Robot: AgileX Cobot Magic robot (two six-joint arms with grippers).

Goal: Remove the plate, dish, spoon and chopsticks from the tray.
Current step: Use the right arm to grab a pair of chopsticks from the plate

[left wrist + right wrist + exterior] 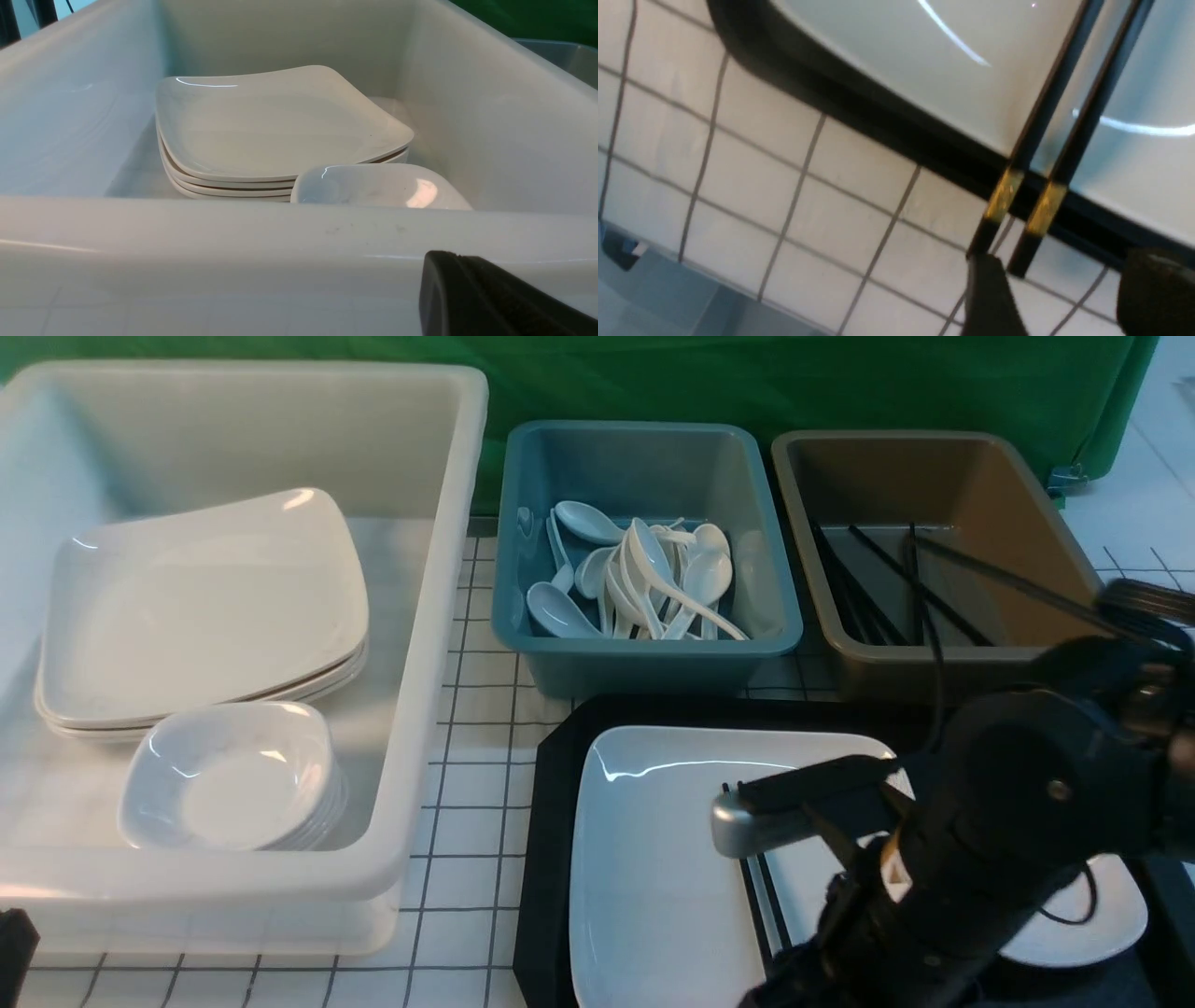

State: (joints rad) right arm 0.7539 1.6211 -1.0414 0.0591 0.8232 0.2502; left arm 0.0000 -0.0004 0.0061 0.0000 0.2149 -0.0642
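A white gridded bench (467,803) runs up to a green backdrop (794,383). On the black tray (551,821) sits the plate (653,859), the dish (1111,915) at the tray's right side. The chopsticks (1038,112) lie across the plate, their ends jutting past the tray's rim. The right fingers (990,303) stand wide apart at those ends, gripping nothing. Left of the tray, by a white tub (280,233), the left fingers (486,298) are closed.

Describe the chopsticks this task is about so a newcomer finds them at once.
Find the black tray nearest the robot, holding a large white square plate. The chopsticks lie side by side across that plate. Unlike the loose black sticks in the brown tub behind, this pair rests on the plate, its gold-banded ends jutting past the tray's rim.
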